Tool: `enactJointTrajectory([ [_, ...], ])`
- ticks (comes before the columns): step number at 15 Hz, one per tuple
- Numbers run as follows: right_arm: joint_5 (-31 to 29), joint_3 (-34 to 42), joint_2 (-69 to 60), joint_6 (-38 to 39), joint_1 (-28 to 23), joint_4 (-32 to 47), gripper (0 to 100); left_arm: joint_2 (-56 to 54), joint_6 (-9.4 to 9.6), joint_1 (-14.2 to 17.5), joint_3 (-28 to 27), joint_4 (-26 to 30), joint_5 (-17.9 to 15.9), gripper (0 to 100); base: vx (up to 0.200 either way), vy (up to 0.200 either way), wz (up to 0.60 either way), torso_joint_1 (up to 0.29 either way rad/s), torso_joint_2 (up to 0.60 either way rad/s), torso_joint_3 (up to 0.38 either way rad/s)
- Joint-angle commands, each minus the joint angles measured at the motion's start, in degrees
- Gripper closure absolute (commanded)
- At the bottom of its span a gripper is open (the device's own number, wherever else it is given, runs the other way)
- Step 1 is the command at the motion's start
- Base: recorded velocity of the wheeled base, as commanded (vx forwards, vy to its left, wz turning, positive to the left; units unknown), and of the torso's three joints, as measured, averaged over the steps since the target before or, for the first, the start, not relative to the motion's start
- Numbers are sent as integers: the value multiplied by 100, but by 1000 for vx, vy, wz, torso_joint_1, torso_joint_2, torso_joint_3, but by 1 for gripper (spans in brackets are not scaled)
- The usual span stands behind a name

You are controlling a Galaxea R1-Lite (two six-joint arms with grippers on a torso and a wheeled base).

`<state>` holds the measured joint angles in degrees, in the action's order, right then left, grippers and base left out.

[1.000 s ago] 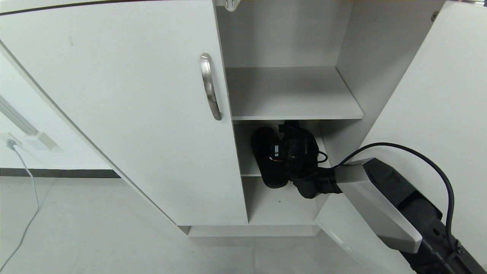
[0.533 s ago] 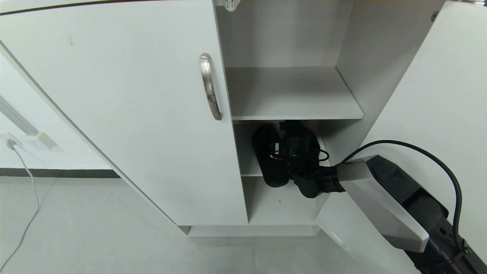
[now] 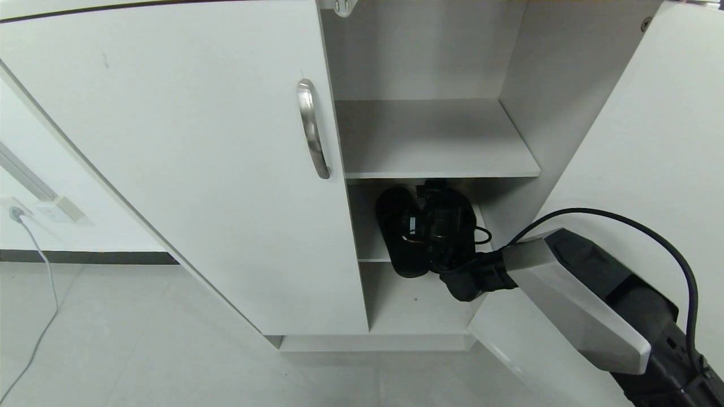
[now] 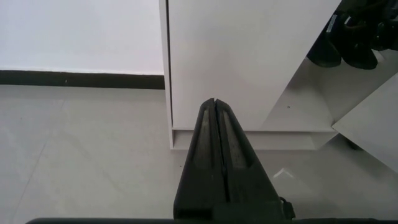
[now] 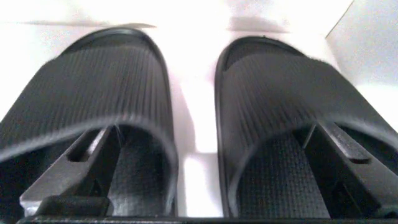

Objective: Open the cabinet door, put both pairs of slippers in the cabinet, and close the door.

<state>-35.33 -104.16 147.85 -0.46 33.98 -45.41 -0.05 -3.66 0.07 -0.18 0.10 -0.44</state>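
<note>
A pair of black slippers (image 3: 396, 232) lies on the cabinet's middle shelf (image 3: 366, 249), toes pointing inward. My right gripper (image 3: 444, 226) reaches into that shelf from the lower right. In the right wrist view the two slippers (image 5: 93, 81) lie side by side with a white gap between them. My right gripper (image 5: 208, 130) is open, with one finger (image 5: 93, 155) under each strap. The cabinet's right door (image 3: 650, 141) stands open and its left door (image 3: 198, 169) is shut. My left gripper (image 4: 214, 109) is shut and empty, held level and well back from the cabinet.
The upper shelf (image 3: 430, 135) and the bottom compartment (image 3: 413, 311) hold nothing. A metal handle (image 3: 311, 130) sits on the shut left door. A wall socket with a cable (image 3: 17, 215) is at the far left, above the grey floor (image 3: 169, 362).
My right arm has drawn back slightly toward the lower right. The slippers have stayed on the middle shelf.
</note>
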Motion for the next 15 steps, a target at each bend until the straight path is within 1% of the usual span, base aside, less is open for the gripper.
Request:
enactJointTrajectory([
  [1, 0, 625, -318, -15, 74, -302, 0, 5, -3, 1, 1, -1, 0, 100, 0, 0, 0, 0, 0, 0],
  [5, 0, 1600, -670, -15, 206, -917, 0, 5, -3, 1, 1, -1, 0, 100, 0, 0, 0, 0, 0, 0],
  [6, 0, 1723, -731, -15, 232, -1022, 0, 5, -3, 1, 1, -1, 0, 100, 0, 0, 0, 0, 0, 0],
  [9, 17, 2760, -1390, -15, 496, -1532, 0, 5, -3, 1, 1, -1, 0, 100, 0, 0, 0, 0, 0, 0],
  [11, 149, 3463, -1733, -15, 689, -1857, 0, 5, -3, 1, 1, -1, -9, 100, 0, 0, 0, 0, 0, 0],
  [12, 202, 3701, -1830, -15, 733, -1937, 0, 5, -12, 1, 1, -1, -9, 100, 0, 0, 0, 0, 0, 0],
  [13, 386, 4448, -2120, -15, 856, -2244, 0, 5, -12, 1, 1, -1, -9, 100, 0, 0, 0, 0, 0, 0],
  [15, 659, 5362, -2559, -15, 1032, -2534, 0, 5, -12, 1, 1, -1, -9, 100, 0, 0, 0, 0, 0, 0],
])
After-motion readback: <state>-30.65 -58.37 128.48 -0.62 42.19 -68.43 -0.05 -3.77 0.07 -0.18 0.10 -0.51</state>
